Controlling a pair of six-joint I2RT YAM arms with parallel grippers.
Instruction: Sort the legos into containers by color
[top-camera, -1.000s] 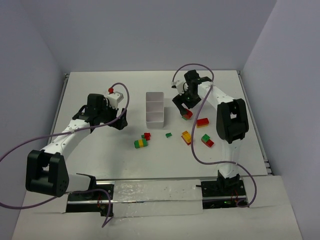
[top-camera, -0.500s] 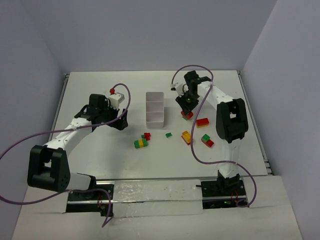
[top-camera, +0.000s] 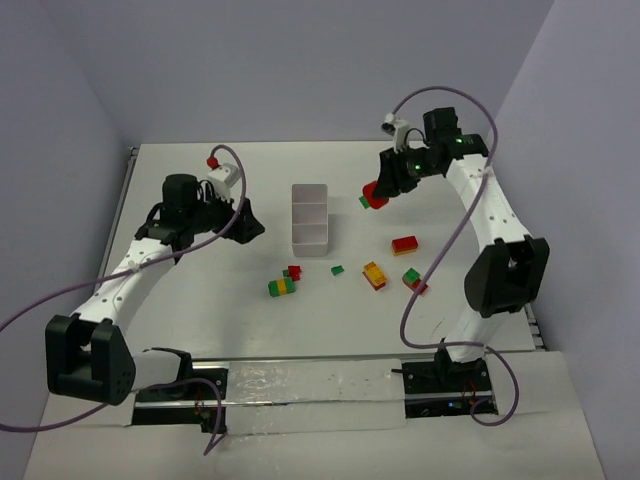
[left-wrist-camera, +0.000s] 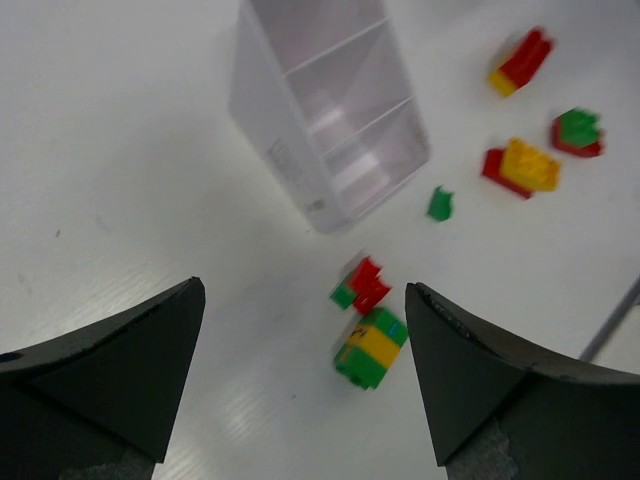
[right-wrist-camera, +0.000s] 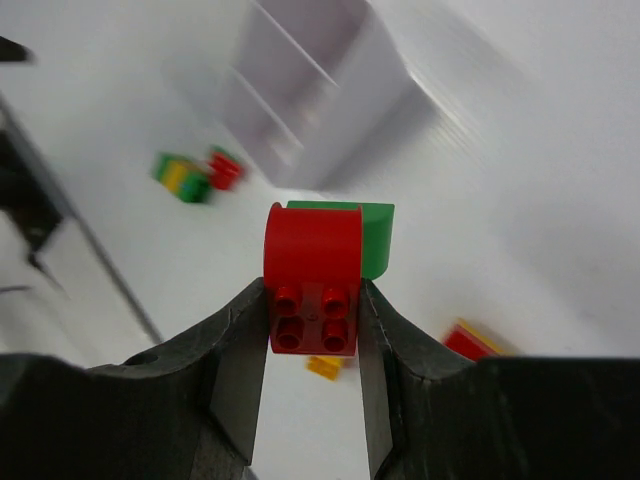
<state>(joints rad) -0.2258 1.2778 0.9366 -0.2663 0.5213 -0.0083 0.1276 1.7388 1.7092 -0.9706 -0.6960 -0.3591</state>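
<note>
right claw: right gripper (right-wrist-camera: 312, 298) is clamped on a red-and-green plastic brick stack (top-camera: 373, 194). The jaws pinch the red brick's two side faces, and the green piece sits behind, outside the pinch.
stack position: in the air, off the white table (top-camera: 200, 190), just right of the white rectangular three-compartment plastic tray (left-wrist-camera: 280, 140) near its far end. It is not over any compartment.
why held so: my read is that the side pinch leaves the green piece exposed. The stack has two colours, so it likely needs splitting before any drop.
left claw: left gripper (top-camera: 248, 222) is spread wide with nothing between the fingers. It hovers left of the tray, pointed toward it, probably staged to help split or to take the nearer bricks.
loose legos: all on the table on the near side of the tray and to its right.
- green-yellow-green stack (top-camera: 282, 287)
- small red-and-green pair (top-camera: 293, 272)
- single green brick (top-camera: 338, 270)
- yellow-on-red stack (top-camera: 374, 274)
- red brick with yellow (top-camera: 405, 244)
- green-and-red stack (top-camera: 412, 281)
top view only: shows both arms at once and where the held stack sits relative to the tray.
right wrist only: shows the exact contact faces of the grip. The tray is blurred there.
left wrist only: looks into the tray, and no brick is visible in the compartments it shows. The held stack is out of its frame.
</note>
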